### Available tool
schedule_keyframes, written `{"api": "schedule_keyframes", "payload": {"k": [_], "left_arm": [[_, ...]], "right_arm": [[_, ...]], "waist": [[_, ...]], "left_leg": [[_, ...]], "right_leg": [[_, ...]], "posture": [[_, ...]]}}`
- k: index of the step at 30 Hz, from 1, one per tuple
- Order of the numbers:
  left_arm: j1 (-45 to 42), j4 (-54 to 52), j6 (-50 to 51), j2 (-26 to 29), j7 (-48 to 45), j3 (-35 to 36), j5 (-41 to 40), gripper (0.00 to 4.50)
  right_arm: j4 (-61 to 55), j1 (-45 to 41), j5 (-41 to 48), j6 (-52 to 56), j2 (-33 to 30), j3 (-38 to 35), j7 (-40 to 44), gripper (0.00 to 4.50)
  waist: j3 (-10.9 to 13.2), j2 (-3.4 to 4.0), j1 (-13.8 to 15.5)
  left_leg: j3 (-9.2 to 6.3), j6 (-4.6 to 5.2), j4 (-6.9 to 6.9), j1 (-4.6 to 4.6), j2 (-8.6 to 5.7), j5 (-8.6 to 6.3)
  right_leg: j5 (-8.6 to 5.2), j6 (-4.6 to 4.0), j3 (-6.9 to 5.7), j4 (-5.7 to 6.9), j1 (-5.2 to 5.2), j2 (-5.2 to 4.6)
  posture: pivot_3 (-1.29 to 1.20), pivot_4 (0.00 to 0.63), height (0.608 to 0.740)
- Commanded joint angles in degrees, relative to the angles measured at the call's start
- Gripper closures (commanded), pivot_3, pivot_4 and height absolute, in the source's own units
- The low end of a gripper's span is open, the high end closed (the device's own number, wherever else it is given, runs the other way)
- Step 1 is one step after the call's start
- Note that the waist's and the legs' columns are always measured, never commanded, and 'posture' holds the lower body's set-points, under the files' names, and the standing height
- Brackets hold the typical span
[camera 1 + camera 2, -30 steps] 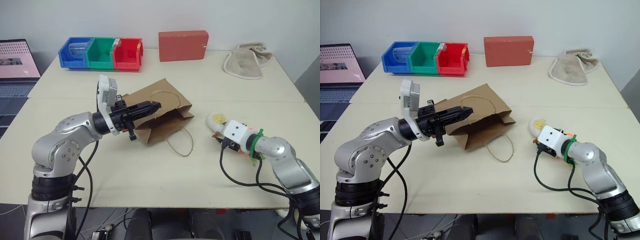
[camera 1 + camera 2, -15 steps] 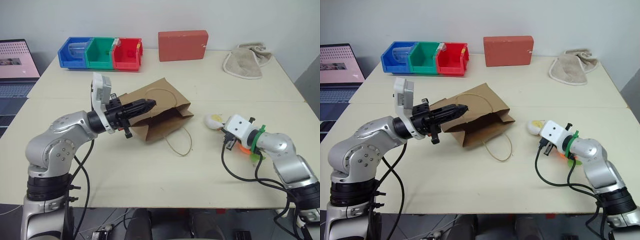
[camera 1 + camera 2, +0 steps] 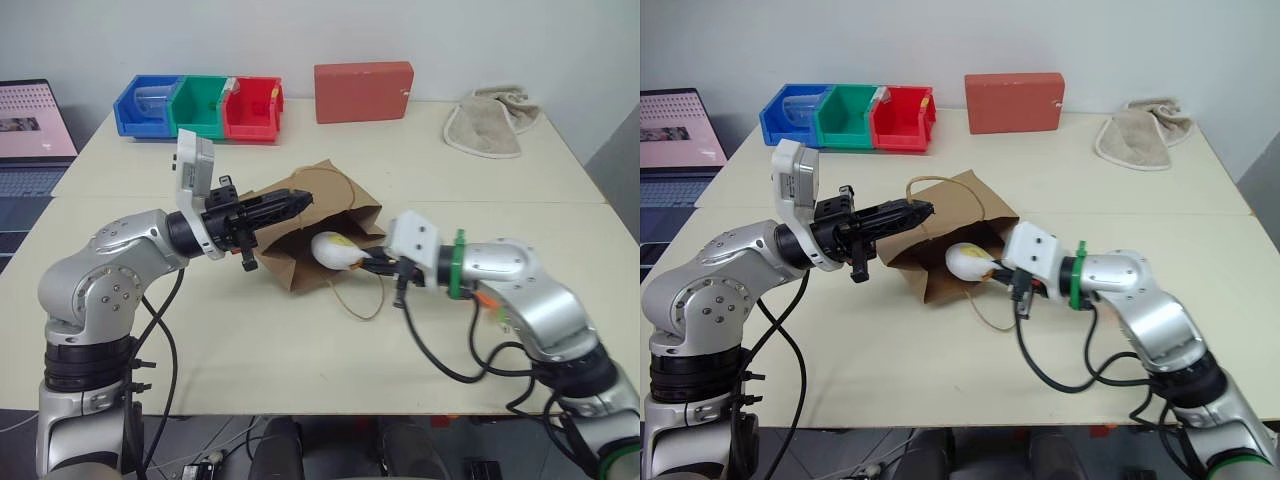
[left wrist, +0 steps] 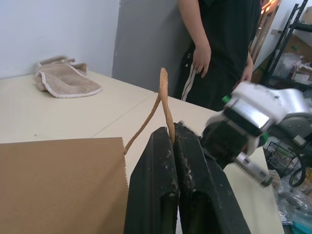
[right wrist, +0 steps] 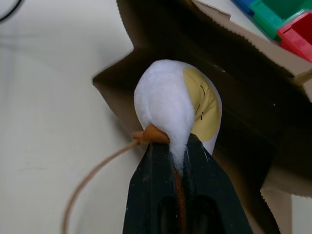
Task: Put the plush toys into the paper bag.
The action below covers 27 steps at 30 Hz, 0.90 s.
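Observation:
The brown paper bag [image 3: 322, 222] lies on its side in the middle of the table, mouth toward my right arm. My left gripper [image 3: 298, 201] is shut on the bag's upper cord handle [image 4: 161, 95] and holds the top flap lifted. The white egg plush toy [image 3: 334, 250], yellow face up, hangs at the bag's mouth with my right gripper [image 3: 366, 262] shut on its lower end. The right wrist view shows the egg plush toy [image 5: 168, 103] just in front of the dark opening. A sliver of the orange plush toy [image 3: 486, 297] peeks from behind my right forearm.
At the back of the table stand a red box [image 3: 363, 91], blue, green and red bins [image 3: 200, 105] and a beige folded cloth [image 3: 490, 125]. A laptop [image 3: 35, 130] sits far left. A person [image 4: 219, 48] stands beyond the table's right end.
My right gripper shut on the egg toy, lifted it and carried it left to the bag's mouth. My left gripper kept its hold on the handle, almost still.

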Motion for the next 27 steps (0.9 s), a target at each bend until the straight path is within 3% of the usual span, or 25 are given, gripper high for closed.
{"api": "schedule_keyframes", "payload": {"k": [1,5,8,9,19,27], "left_arm": [[-1.04,-1.82,-0.1,-0.16,-0.06,0.44,-1.59,4.5],[-0.66,-2.8,0.2,-1.03,0.65,0.25,-1.92,4.5],[-0.47,-3.07,0.19,-1.57,1.21,0.12,-2.11,4.5],[-0.45,-3.08,0.14,-1.77,1.46,0.08,-2.17,4.5],[-0.89,-1.76,-0.23,-3.18,2.92,0.17,-2.12,4.5],[-1.55,-0.3,-1.04,-4.27,3.01,-0.46,-0.9,4.5]], "right_arm": [[6.43,-5.33,-5.47,-2.94,5.7,4.25,-4.2,4.45],[12.8,-8.84,-8.32,-3.0,13.34,4.19,-9.59,4.45],[13.92,-9.26,-9.03,-2.91,15.47,3.59,-10.62,4.45],[13.84,-9.14,-9.19,-2.87,15.59,3.69,-10.36,3.94],[8.77,-6.84,-8.84,-0.22,13.25,1.97,-9.55,0.64],[-7.53,-2.58,-0.45,8.62,4.55,-5.33,-2.08,0.64]], "waist": [[0.0,0.0,-0.03],[0.0,0.0,0.01],[0.0,0.0,0.09],[0.0,0.0,0.17],[0.0,0.0,0.0],[0.0,0.0,0.07]], "left_leg": [[0.0,0.0,-0.01,0.01,0.01,0.0],[-0.02,-0.01,-0.08,-0.02,0.02,0.0],[-0.07,-0.01,-0.09,-0.07,0.02,0.0],[-0.08,-0.01,-0.09,-0.08,0.02,0.0],[-0.08,-0.01,-0.07,-0.03,0.01,0.0],[-0.09,-0.01,-0.06,-0.05,0.0,0.0]], "right_leg": [[0.01,-0.01,-0.01,0.01,-0.01,0.0],[0.0,-0.03,-0.04,0.26,-0.17,0.01],[-0.01,-0.06,-0.1,0.31,-0.22,0.0],[-0.01,-0.05,-0.1,0.31,-0.21,0.0],[-0.01,-0.05,-0.11,0.4,-0.21,0.0],[-0.01,-0.05,-0.11,0.37,-0.19,-0.01]], "posture": [[0.0,0.15,0.74],[0.0,0.15,0.74],[0.0,0.15,0.74],[0.0,0.15,0.74],[0.0,0.15,0.74],[0.0,0.15,0.74]]}}
